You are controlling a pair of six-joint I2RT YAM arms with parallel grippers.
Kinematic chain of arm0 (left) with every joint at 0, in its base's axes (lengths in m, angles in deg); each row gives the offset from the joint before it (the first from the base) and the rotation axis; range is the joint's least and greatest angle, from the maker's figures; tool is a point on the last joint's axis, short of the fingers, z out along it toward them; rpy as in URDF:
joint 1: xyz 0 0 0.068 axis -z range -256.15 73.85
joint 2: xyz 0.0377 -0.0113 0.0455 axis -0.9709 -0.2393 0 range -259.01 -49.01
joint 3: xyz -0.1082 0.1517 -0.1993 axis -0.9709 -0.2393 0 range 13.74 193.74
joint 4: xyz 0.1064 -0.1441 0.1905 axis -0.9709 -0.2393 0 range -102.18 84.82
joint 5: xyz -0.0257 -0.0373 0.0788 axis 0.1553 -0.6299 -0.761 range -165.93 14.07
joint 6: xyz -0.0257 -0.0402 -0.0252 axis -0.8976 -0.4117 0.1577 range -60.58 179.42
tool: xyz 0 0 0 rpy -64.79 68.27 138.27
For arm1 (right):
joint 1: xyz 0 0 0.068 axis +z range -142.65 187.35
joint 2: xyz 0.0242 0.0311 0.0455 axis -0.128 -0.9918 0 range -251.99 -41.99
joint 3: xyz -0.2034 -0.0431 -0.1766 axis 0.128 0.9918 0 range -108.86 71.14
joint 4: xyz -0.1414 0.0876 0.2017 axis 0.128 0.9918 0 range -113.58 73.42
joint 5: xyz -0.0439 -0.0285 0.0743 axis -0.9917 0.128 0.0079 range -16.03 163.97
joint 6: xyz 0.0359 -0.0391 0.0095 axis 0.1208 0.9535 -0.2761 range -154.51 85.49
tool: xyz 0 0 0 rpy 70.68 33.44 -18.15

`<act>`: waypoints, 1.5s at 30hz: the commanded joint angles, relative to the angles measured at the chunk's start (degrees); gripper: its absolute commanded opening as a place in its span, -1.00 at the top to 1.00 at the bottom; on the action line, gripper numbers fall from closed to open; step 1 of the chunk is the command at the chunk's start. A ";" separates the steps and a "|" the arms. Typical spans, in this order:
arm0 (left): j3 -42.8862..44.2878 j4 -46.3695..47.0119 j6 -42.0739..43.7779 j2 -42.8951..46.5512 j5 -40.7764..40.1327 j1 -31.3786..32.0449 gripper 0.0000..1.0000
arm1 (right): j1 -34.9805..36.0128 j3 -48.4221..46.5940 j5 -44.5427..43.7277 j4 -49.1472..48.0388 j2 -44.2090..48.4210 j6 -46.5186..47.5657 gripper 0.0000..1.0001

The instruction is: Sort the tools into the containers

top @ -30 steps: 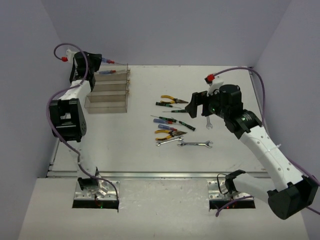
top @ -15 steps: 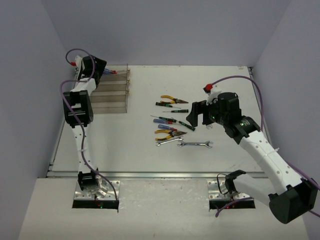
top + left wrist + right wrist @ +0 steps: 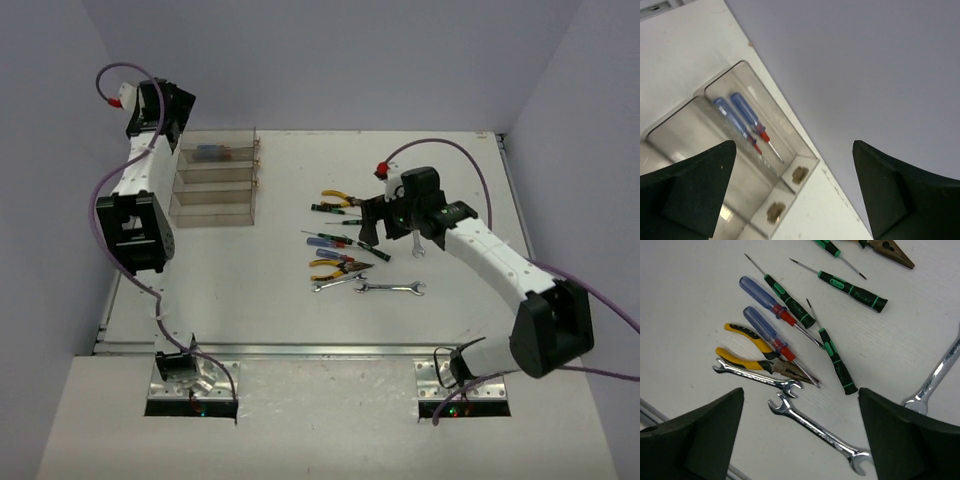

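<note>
1. Nearest the arm bases, two silver wrenches lie on the desk [image 3: 240,290]. The long wrench [image 3: 815,427] is closest. Just beyond it, the shorter wrench [image 3: 757,378] lies close against the near yellow pliers [image 3: 747,357].
2. The right tool [image 3: 800,392] hovers over this cluster with its fingers spread wide, holding nothing.
3. Further out, the two loose blue screwdrivers [image 3: 765,327] lie side by side, their shafts running in beside the pliers' nose. The black-green screwdrivers [image 3: 835,362] are scattered among and beyond them. A third wrench [image 3: 935,380] sits off to the right, and the far yellow pliers [image 3: 348,201] are the outermost of the pile.
4. At the far left stand the containers [image 3: 215,185]. The left tool [image 3: 793,145] is raised above them, wide open and empty. Its camera looks down into the farthest bin [image 3: 800,172], where two binned blue screwdrivers [image 3: 745,117] lie parallel. The other bins look bare, as far as the top view tells.
5. My judgement is that sorting has barely begun, and the step in hand is the right arm's pick from the pile. A loose blue screwdriver would match the farthest bin. The next move calls for lowering the fingers astride one blue handle at its free end. They should stay clear of the crowded shafts, so the neighbouring screwdriver and the pliers are not caught too.
</note>
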 commanded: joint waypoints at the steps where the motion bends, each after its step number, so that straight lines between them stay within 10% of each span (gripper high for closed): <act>1: -16.85 -1.43 2.62 20.68 6.80 -0.49 -1.00 | 5.33 -10.37 0.00 -0.80 -11.81 11.91 -0.45; 10: -53.75 7.34 9.01 52.71 15.00 9.25 -1.00 | 11.70 -25.76 -6.08 4.68 -32.37 19.61 0.31; 29: -65.25 2.60 16.37 64.88 16.53 11.84 -1.00 | 14.59 -31.63 -9.95 3.93 -46.39 22.58 0.44; 35: -66.92 5.83 14.89 63.86 21.73 11.84 -1.00 | 15.18 -31.28 -9.45 3.69 -42.70 21.94 0.82; 45: -80.42 53.07 -0.75 56.35 45.89 17.75 -0.96 | 15.47 -25.11 7.78 -0.61 -21.44 13.89 1.00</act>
